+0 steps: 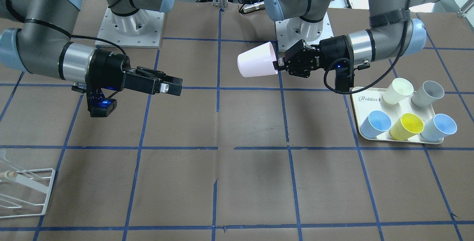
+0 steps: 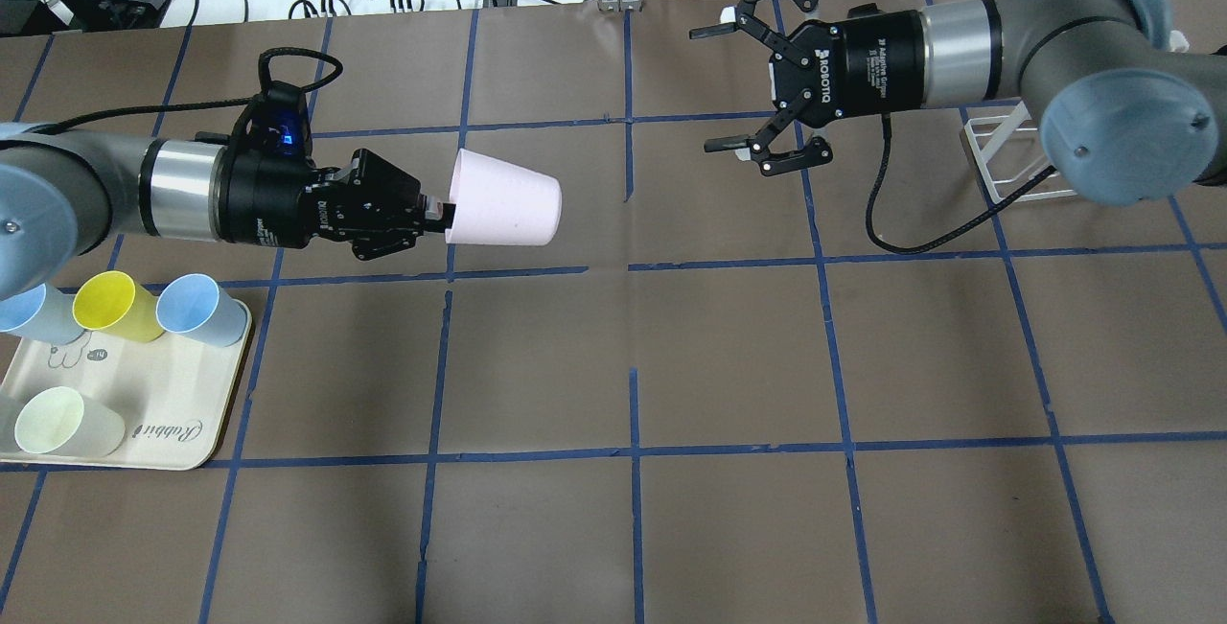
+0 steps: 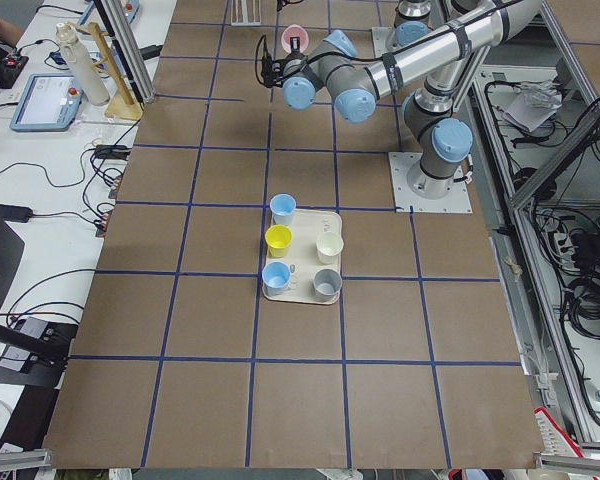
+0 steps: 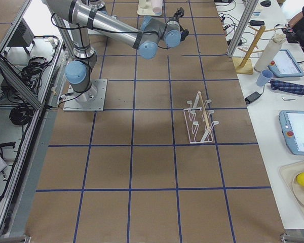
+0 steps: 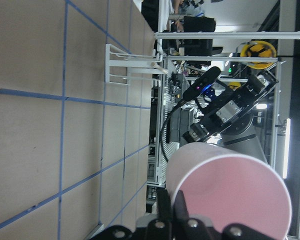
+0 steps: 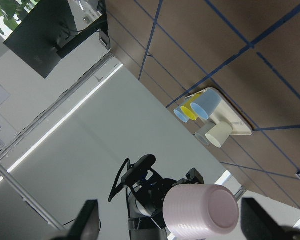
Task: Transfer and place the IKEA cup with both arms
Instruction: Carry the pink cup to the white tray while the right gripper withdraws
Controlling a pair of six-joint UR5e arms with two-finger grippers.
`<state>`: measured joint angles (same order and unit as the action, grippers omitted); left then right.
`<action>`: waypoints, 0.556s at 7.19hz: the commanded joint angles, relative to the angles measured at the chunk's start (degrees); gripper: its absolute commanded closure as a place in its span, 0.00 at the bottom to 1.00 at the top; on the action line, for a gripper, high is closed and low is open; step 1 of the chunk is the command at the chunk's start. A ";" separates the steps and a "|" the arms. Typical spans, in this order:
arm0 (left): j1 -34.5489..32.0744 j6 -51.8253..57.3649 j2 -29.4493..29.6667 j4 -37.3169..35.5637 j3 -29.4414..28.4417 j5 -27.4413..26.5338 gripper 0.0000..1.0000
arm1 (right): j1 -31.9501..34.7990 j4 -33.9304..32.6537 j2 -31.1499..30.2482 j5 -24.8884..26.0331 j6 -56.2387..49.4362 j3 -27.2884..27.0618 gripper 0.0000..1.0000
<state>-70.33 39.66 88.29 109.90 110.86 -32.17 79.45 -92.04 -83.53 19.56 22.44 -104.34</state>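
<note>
The pale pink IKEA cup [image 2: 503, 210] lies on its side in the air, base pointing toward the robot's right. My left gripper [image 2: 436, 217] is shut on its rim. The cup also shows in the front view [image 1: 257, 64] and fills the lower left wrist view [image 5: 230, 195]. My right gripper [image 2: 714, 89] is open and empty, jaws wide, facing the cup's base from a short gap away and slightly farther back. In the right wrist view the cup's base [image 6: 202, 210] sits between the two fingers [image 6: 87, 220].
A cream tray [image 2: 182, 384] at the table's left end holds light blue, yellow, cream-white and grey cups. A white wire rack [image 2: 1007, 150] stands under the right arm near the table's right end. Blue tape lines grid the brown table.
</note>
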 commanded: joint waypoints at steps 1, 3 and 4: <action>4.29 -0.02 -1.62 -1.26 -0.82 -18.88 1.00 | -0.88 -0.16 -3.90 17.10 0.06 0.10 0.00; 12.28 0.24 -2.06 -4.86 -1.08 -34.54 1.00 | -0.79 0.02 -6.46 35.02 -0.03 2.46 0.00; 14.84 1.12 -2.50 -8.79 -0.91 -42.89 1.00 | -0.70 0.02 -6.56 42.94 -0.47 4.74 0.00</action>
<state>-59.04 40.05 86.24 104.66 109.90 -65.15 78.67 -92.10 -89.48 52.37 22.33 -101.99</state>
